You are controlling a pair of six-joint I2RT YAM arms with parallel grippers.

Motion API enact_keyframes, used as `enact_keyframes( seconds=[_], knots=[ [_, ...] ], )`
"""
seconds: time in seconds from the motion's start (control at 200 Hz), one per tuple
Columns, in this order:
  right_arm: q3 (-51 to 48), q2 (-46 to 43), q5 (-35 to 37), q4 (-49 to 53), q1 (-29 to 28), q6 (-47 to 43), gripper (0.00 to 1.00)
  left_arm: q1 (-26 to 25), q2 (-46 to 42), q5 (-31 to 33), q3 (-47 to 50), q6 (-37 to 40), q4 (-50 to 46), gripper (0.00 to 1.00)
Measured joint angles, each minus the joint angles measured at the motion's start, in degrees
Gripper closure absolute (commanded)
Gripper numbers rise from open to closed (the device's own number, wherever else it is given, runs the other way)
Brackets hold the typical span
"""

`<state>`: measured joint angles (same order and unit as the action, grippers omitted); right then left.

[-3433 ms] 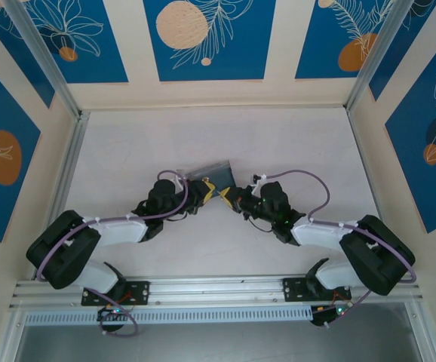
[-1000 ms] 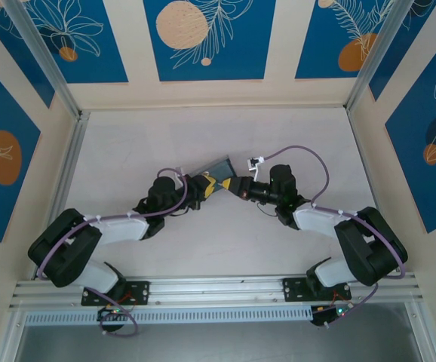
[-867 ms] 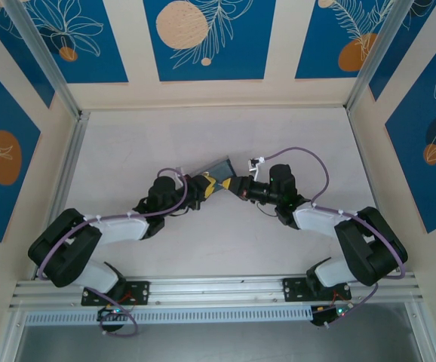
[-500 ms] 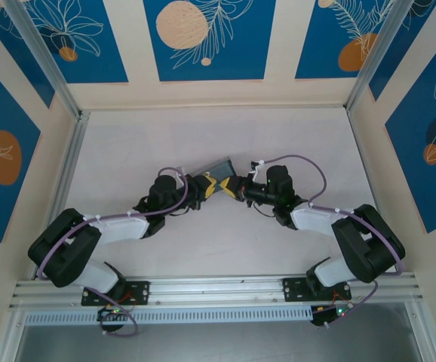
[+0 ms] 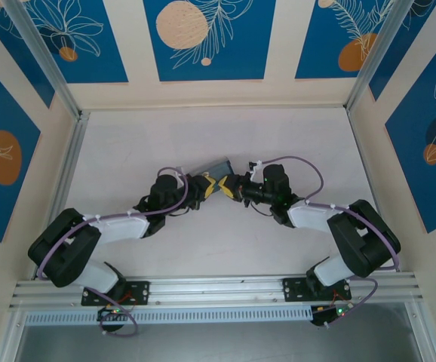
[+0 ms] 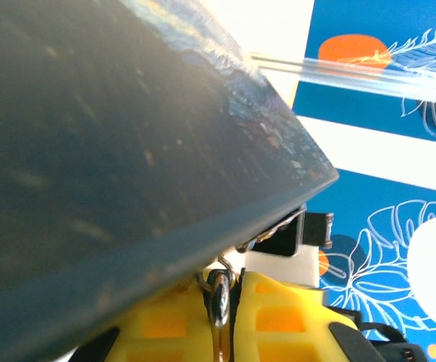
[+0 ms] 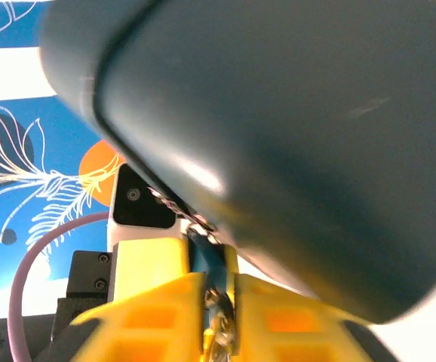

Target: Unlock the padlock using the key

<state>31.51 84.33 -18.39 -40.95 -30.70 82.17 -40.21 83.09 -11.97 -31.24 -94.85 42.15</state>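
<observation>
- Left hand pinched tight on the padlock, just near the painted tin.
- Right hand, immediately right, fingers barely parted around the key; grip unclear.

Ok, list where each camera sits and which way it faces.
Top external: above and behind the bases, looking down on the table; both arms show, left gripper and right gripper tip to tip by the tin.
Left wrist: on the left wrist, facing the tin's dark face; yellow fingers at the bottom.
Right wrist: on the right wrist, facing the tin close up; yellow fingers at the bottom.
Shared: all three show the tin and blue patterned wall.
</observation>
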Motion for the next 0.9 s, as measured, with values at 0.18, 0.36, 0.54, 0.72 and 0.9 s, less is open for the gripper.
enact_keyframes(
  seconds=[0.18, 0.36, 0.54, 0.72, 0.9],
  knots=[
    [0.0, -4.3, 1.1, 4.0, 0.3, -2.7, 0.22, -1.6, -0.3, 0.0, 1.6, 2.4, -1.3, 1.0],
    [-1.6, -12.1, 1.5, 11.1, 3.7, -6.4, 0.16, -1.6, -0.8, 0.0, 2.0, 5.3, -2.8, 1.0],
    [-2.1, -22.2, 3.7, 28.8, 4.9, -18.3, 0.25, -1.4, -0.9, -0.9, 1.8, 7.0, -5.3, 1.0],
    [2.7, -27.8, 10.1, 46.1, 0.7, -37.4, 0.37, -1.3, -0.9, -3.5, -0.2, 8.7, -11.3, 1.0],
    [6.9, -26.0, 16.9, 52.7, -6.0, -52.3, 0.48, -1.2, -0.6, -5.6, -2.6, 9.6, -14.8, 1.0]
  ],
)
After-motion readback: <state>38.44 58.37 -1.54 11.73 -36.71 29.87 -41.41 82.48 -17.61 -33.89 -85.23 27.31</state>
